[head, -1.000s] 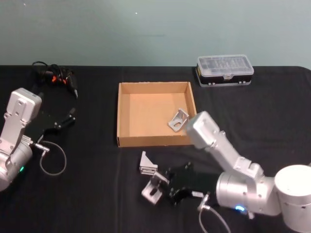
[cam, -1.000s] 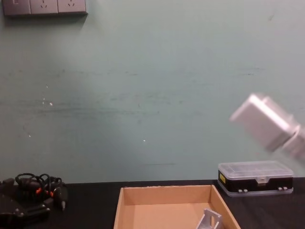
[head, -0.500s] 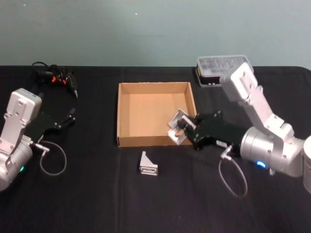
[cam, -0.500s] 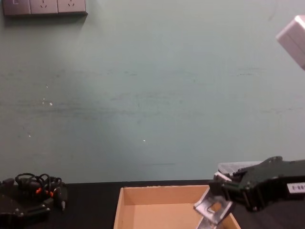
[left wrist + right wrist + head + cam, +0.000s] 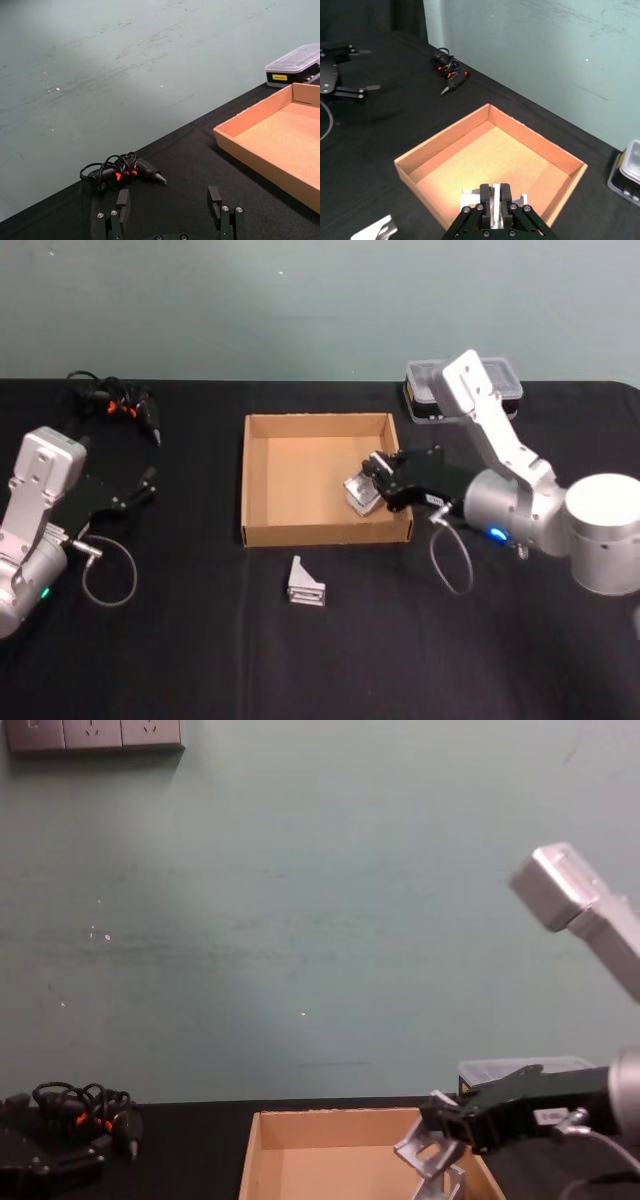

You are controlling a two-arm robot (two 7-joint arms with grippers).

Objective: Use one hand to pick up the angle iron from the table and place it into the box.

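One angle iron (image 5: pixel 358 492) is pinched in the right hand (image 5: pixel 374 474). Its black fingers are squeezed narrow on the silver piece. This hand hangs over the box (image 5: pixel 320 421), at the corner closest to its own arm. The piece dangles just under the fingertips, inside the tan walls. In the chest view a second silver piece (image 5: pixel 452 1188) sits right below the held one, down in the box. I cannot tell if the two touch. A loose angle iron (image 5: pixel 305 582) lies on the table (image 5: pixel 200 640), outside the box and near its front wall, to the left of the right hand. A clear-lidded case (image 5: pixel 500 376) sits behind that hand's arm. The left hand (image 5: pixel 138 490) rests far off to the side with its fingers spread wide, near a black tool (image 5: pixel 118 402) with a tangled cord.
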